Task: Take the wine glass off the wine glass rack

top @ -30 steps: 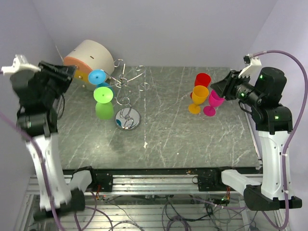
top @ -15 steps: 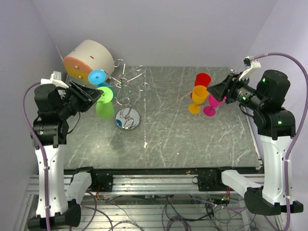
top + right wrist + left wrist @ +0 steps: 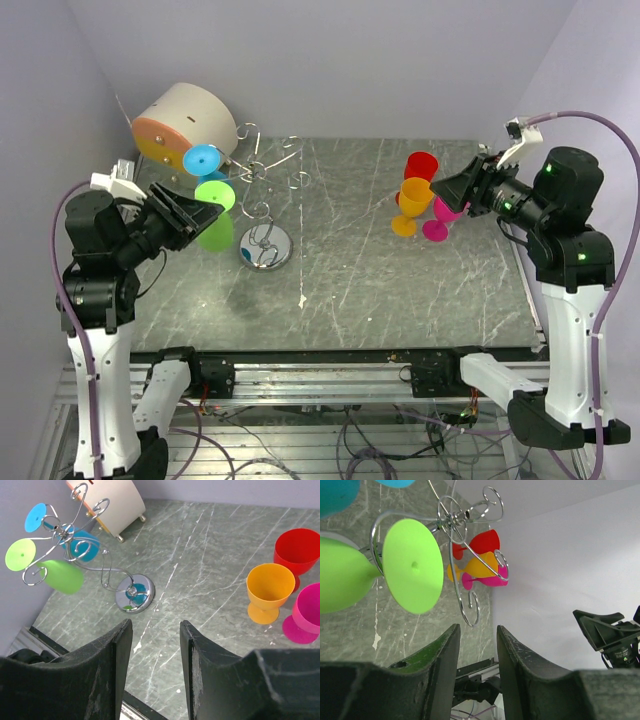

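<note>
From overhead, the wine glass rack (image 3: 266, 244) stands on its shiny round base at the left of the table (image 3: 400, 290), in front of a beige-and-orange cylinder (image 3: 185, 120). A green wine glass (image 3: 214, 195) and a blue wine glass (image 3: 201, 159) hang from its left-hand hooks, feet outward. The left claw (image 3: 212, 210) is raised off the table right beside the green glass, but this view doesn't show whether they touch.

The left wrist camera settles it. The green foot disc (image 3: 412, 565) sits just beyond the fingertips (image 3: 451, 635), with a sliver of table between, and the fingers are parted around nothing. It also shows the wire hook hugging the stem behind that disc.

The right claw (image 3: 450, 188) hovers off to the right near the red cup (image 3: 421, 165), orange cup (image 3: 414, 197) and pink cup (image 3: 445, 210). Its own camera shows its fingers spread and empty, and looks across at the whole rack, bowls hanging low.
</note>
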### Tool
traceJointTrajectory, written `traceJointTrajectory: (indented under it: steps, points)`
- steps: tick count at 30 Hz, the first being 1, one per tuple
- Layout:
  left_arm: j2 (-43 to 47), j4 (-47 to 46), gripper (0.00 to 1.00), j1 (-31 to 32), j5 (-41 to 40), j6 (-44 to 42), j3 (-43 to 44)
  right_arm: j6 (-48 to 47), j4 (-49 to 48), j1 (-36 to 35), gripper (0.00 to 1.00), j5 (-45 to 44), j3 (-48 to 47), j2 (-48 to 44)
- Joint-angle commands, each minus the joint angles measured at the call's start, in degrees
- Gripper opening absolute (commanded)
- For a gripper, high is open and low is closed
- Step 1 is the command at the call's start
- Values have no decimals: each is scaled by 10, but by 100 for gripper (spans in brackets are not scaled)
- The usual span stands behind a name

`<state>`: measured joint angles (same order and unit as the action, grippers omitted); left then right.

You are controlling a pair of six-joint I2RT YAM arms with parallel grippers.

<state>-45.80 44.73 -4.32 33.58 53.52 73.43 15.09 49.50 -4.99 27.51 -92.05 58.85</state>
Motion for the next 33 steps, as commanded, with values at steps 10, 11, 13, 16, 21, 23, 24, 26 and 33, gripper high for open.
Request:
traceJointTrajectory:
  steps: [10, 11, 13, 16, 21, 23, 24, 26, 33]
  points:
    - [25, -4, 58, 5, -37, 0, -60, 12, -31, -3, 42, 1, 24, -12]
    - [24, -13, 57, 5, -39, 5, -68, 12, -33, -3, 42, 0, 24, -12]
    - [20, -26, 56, 5, -41, 12, -81, 13, -34, -3, 42, -2, 23, -11]
    - [15, -40, 56, 5, -40, 17, -96, 11, -34, -3, 42, -4, 22, -11]
    - [8, -61, 55, 5, -45, 26, -102, 6, -31, -3, 42, -13, 22, -15]
    - [6, -70, 54, 5, -49, 33, -104, 3, -30, -3, 42, -14, 21, -15]
    - [5, -76, 54, 5, -50, 36, -105, 2, -30, -3, 42, -15, 21, -14]
    - [5, -89, 53, 5, -53, 47, -110, 2, -32, -3, 42, -15, 22, -14]
    - [6, -124, 45, 5, -73, 76, -132, 0, -40, -3, 41, -14, 29, -17]
